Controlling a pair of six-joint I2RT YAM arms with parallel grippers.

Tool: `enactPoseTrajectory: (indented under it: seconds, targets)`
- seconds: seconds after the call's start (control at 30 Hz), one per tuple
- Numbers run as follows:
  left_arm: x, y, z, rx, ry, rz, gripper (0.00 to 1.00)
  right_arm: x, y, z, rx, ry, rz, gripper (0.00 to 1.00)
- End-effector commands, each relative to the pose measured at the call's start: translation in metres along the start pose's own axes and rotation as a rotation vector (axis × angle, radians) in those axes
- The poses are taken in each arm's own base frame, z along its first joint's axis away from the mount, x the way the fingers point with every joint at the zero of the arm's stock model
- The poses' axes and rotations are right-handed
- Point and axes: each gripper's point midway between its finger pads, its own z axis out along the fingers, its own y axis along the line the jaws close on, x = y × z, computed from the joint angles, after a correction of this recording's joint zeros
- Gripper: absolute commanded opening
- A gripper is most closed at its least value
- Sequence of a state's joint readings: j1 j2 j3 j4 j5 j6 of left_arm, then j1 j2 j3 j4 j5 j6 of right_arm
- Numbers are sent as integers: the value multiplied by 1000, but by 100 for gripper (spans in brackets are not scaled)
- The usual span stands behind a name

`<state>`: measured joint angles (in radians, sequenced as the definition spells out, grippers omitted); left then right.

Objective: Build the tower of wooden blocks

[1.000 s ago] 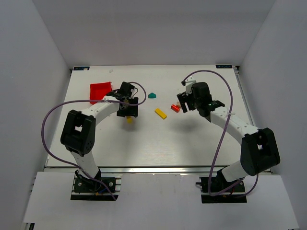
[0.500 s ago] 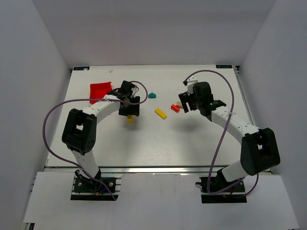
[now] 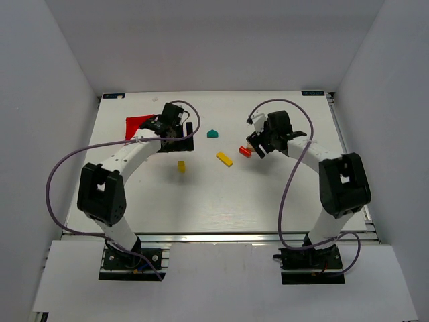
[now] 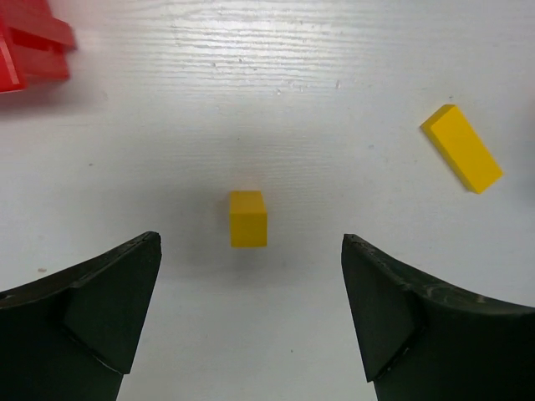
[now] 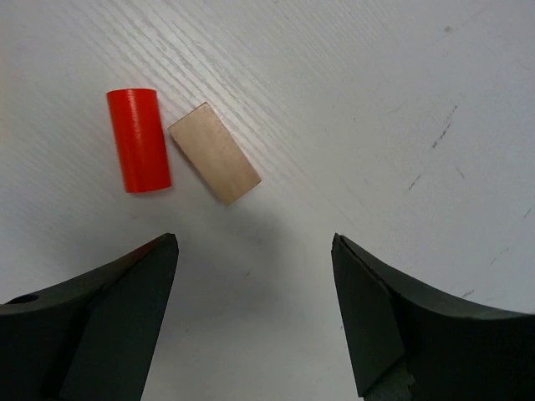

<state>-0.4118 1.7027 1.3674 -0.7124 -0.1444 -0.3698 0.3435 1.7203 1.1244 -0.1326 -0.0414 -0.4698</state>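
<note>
No stacked tower shows; the blocks lie loose on the white table. A small yellow cube (image 3: 181, 166) (image 4: 248, 219) lies just ahead of my open, empty left gripper (image 3: 179, 142) (image 4: 249, 246). A flat yellow bar (image 3: 224, 158) (image 4: 461, 148) lies to its right. A teal piece (image 3: 213, 133) sits further back. A red cylinder (image 3: 244, 151) (image 5: 139, 139) and a plain wood block (image 5: 215, 153) lie side by side just ahead of my open, empty right gripper (image 3: 259, 143) (image 5: 253, 242).
A red plastic bin (image 3: 139, 125) (image 4: 29, 42) stands at the back left, close beside the left gripper. The table's (image 3: 221, 201) back edge meets the white wall not far behind both grippers.
My left gripper has drawn back from over the yellow cube toward the far side, leaving the cube on the table. My right gripper has moved down toward the table.
</note>
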Motion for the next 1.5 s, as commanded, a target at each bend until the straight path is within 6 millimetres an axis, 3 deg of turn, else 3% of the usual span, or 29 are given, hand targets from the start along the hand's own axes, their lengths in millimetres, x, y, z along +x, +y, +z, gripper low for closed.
enactPoseTrajectory:
  seconds: [0.0, 0.07, 0.13, 0.17, 0.2, 0.27, 0.3, 0.4, 0.5, 0.57, 0.6, 0.67, 0.73, 0.8, 0.87, 0.9, 0.93, 1.0, 1.07, 1.1, 1.3, 1.47]
  targets:
    - [-29, 3, -46, -8, -120, -60, 98, -25, -14, 10, -48, -66, -155, 79]
    - [-28, -2, -53, 36, -128, -62, 98, -29, -14, 24, -92, -79, -230, 76]
    - [-29, -4, -58, 54, -141, -56, 98, -15, -6, 38, -159, -34, -246, 75]
    - [-31, -5, -60, 58, -147, -57, 98, -21, -9, 41, -170, -38, -275, 75]
    - [-31, -5, -62, 61, -152, -55, 98, -8, -3, 49, -212, 0, -274, 74]
    - [-33, -5, -66, 65, -164, -55, 98, -9, -5, 56, -230, 2, -288, 72]
    - [-34, -6, -66, 75, -167, -47, 98, 0, -1, 61, -258, 28, -284, 71]
    - [-34, -10, -68, 98, -171, -46, 98, 0, 4, 64, -306, 23, -269, 60]
    - [-36, -14, -70, 120, -175, -39, 98, -3, 11, 61, -345, 4, -261, 57]
    - [-37, -18, -72, 143, -180, -38, 98, -3, 13, 61, -355, -9, -262, 50]
    - [-38, -19, -75, 157, -189, -31, 98, -3, 14, 58, -356, -16, -260, 38]
    - [-38, -25, -78, 195, -190, -24, 98, -8, 14, 56, -347, -35, -258, 25]
    - [-37, -35, -84, 256, -190, -12, 98, -15, 12, 46, -330, -60, -247, 16]
    - [-36, -47, -88, 327, -194, 1, 98, -36, 7, 29, -294, -129, -258, 15]
    - [-33, -62, -98, 424, -189, 12, 98, -43, 10, 17, -288, -172, -241, 15]
    - [-36, -69, -102, 470, -202, 15, 98, -59, 9, -1, -270, -223, -248, 15]
    - [-33, -75, -106, 511, -201, 15, 98, -58, 19, -8, -299, -245, -230, 15]
    - [-32, -97, -120, 660, -205, 23, 98, -84, 33, -36, -328, -356, -223, 15]
    - [-25, -112, -127, 763, -175, 25, 98, -82, 61, -49, -416, -409, -193, 16]
    - [-27, -118, -130, 797, -175, 11, 98, -98, 69, -65, -417, -479, -218, 17]
    - [-20, -145, -144, 940, -149, 31, 98, -114, 120, -93, -485, -571, -220, 17]
    - [-12, -152, -142, 936, -149, 29, 98, -130, 134, -107, -482, -622, -230, 17]
